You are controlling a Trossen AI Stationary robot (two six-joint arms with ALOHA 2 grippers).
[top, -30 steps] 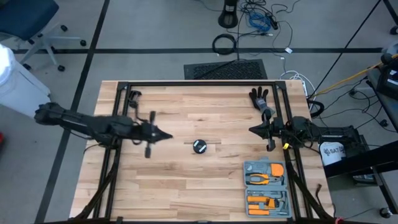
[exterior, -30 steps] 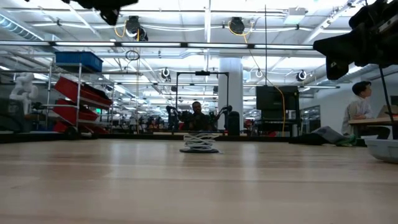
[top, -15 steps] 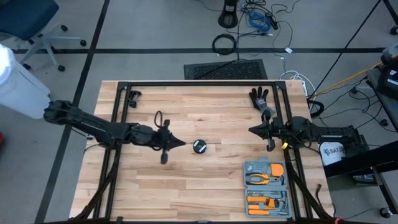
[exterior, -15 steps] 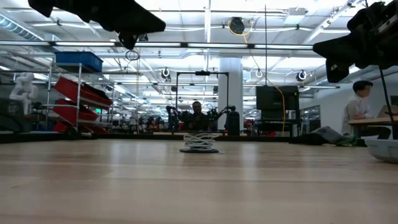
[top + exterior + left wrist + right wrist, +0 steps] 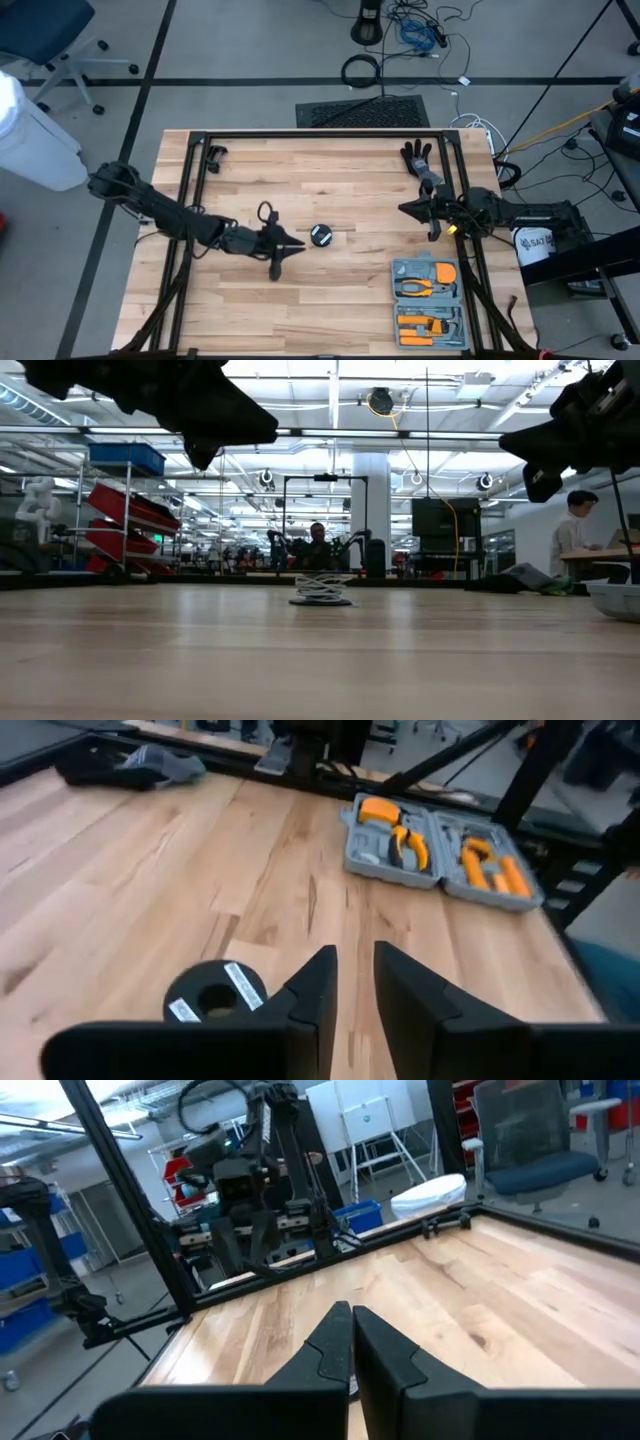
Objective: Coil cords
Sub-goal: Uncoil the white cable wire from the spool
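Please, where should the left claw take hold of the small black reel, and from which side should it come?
Probably from above, across the round rim. The reel lies flat on the table with white cord wound round it, and the left claw, slightly open, is beside it.

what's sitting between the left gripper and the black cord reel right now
Nothing: in the high view only bare wood separates the left gripper from the reel, which lies just past the fingertips.

Pale wooden table, smooth; reel seemingly matt plastic.
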